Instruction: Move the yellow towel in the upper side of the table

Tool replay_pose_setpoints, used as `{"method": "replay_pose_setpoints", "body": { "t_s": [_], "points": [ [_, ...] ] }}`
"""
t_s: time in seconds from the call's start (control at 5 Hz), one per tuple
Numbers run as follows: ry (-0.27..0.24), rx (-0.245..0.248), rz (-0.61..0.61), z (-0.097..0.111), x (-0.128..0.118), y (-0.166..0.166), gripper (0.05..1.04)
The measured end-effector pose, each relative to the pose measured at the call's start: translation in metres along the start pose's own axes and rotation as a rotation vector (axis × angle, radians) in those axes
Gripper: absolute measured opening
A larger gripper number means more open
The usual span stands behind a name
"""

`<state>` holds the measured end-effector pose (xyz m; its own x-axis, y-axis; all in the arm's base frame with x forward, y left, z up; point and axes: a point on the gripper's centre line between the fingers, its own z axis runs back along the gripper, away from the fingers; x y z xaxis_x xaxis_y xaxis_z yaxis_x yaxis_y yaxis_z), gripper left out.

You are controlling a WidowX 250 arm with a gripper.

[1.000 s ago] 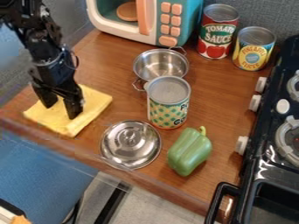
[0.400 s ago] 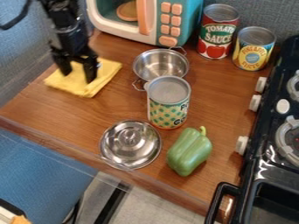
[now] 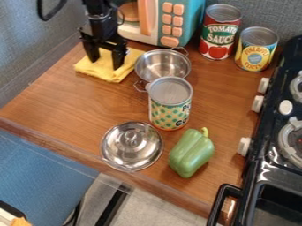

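Camera view: the wooden table (image 3: 77, 103) spreads through the middle, with the stove (image 3: 274, 165) at three o'clock and the toy microwave (image 3: 187, 24) at twelve. The black gripper (image 3: 105, 63) hangs at eleven o'clock, its two fingers spread well apart and set down on the towel; nothing is visibly pinched between them. Beneath lies the yellow towel (image 3: 103, 74), folded and flat, also at eleven, near the microwave and just beside the steel pot (image 3: 162, 65); whether towel and pot touch, I cannot tell.

The cloth should be light, limp and hard to damage, likely with enough grip to slide under gentle downward pressure, though its layers may ruck up or fan apart. For pushing, its broad middle looks best; for lifting, a thick fold at its six o'clock edge. Any further slide toward two o'clock could nudge the pot's small handle (image 3: 139, 85).
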<state>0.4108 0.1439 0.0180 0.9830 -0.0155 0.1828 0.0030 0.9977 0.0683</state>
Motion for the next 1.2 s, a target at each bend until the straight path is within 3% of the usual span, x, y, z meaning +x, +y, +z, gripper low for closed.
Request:
{"method": "replay_pose_setpoints", "body": {
  "t_s": [0.2, 0.6, 0.8, 1.0, 1.2],
  "points": [
    [0.007, 0.003, 0.01, 0.0, 0.01, -0.001, 1.001],
    [0.042, -0.044, 0.012, 0.012, 0.013, -0.025, 0.997],
    [-0.026, -0.034, 0.001, 0.056, 0.033, -0.034, 1.0],
    [-0.03, -0.021, 0.02, 0.075, 0.035, -0.03, 1.0],
    [0.008, 0.011, 0.037, 0.09, 0.034, -0.024, 1.0]
  ]
}}
